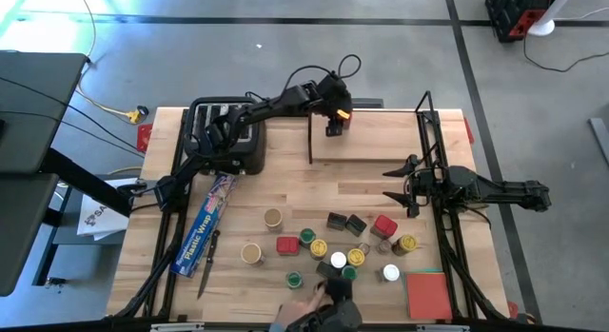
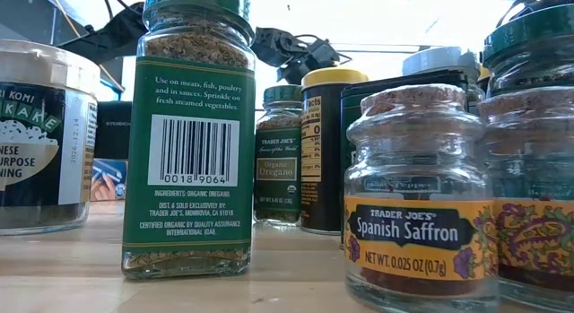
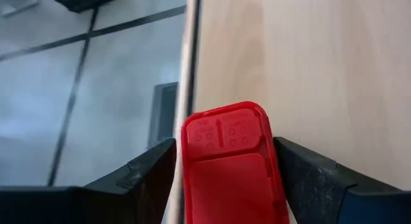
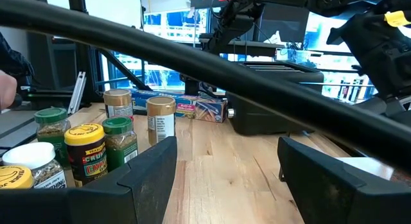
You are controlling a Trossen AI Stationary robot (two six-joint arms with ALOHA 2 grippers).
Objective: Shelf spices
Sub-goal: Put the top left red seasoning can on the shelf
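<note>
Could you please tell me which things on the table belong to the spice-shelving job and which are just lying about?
Part of the job:
- spice jars and tins
- red tin between the left claw's fingers, above the shelf
- wooden shelf

Just lying about:
- toaster
- plastic-wrap box
- red pad

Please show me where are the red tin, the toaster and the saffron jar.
red tin [image 3: 230, 166], left wrist view, its lid.
toaster [image 1: 249, 153], high view, its top.
saffron jar [image 2: 414, 228], low view, its label.
</note>
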